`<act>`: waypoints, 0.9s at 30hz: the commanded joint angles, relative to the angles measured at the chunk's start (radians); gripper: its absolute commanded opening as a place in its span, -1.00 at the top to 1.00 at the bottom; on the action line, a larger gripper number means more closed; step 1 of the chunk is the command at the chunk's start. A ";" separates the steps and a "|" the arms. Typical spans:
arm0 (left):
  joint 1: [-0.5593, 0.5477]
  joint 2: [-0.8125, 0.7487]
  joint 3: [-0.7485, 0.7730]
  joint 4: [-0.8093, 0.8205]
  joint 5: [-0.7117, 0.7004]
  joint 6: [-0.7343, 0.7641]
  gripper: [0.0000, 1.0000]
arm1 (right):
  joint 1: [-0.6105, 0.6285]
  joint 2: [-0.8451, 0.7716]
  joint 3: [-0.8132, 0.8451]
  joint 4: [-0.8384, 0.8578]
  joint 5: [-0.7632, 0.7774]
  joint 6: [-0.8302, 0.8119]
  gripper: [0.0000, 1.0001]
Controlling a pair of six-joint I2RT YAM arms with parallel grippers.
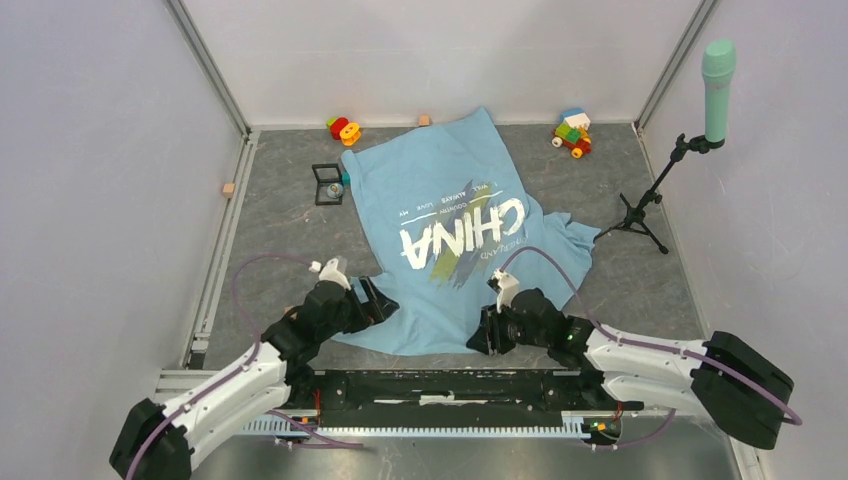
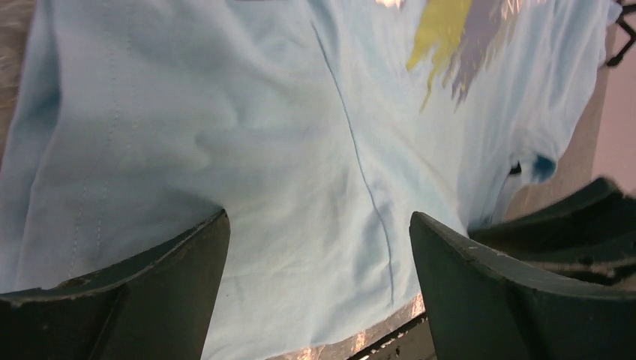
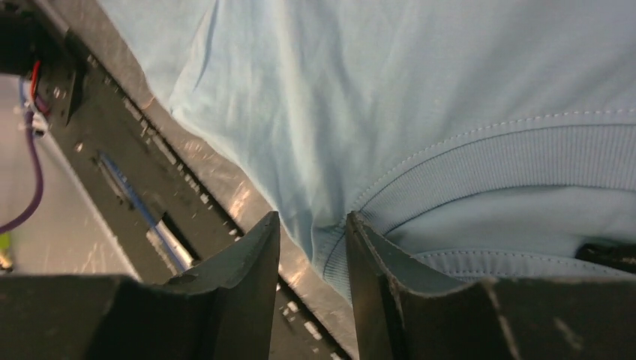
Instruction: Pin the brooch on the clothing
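Pinning has not begun — the brooch [image 1: 344,181] lies at the shirt's ten o'clock beside the black frame box [image 1: 327,184], while the left gripper [image 1: 375,300] gapes over the T-shirt [image 1: 455,215] and the right gripper [image 1: 489,331] is partly open at its collar.

Both arms have white link shells, black joints and purple cables. Each tool, left tool [image 1: 378,300] and right tool [image 1: 484,331], carries dark fingers.
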 commanded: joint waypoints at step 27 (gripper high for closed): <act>0.013 0.127 0.271 -0.067 -0.008 0.170 -1.00 | -0.187 0.040 0.471 -0.428 0.467 -0.263 -0.83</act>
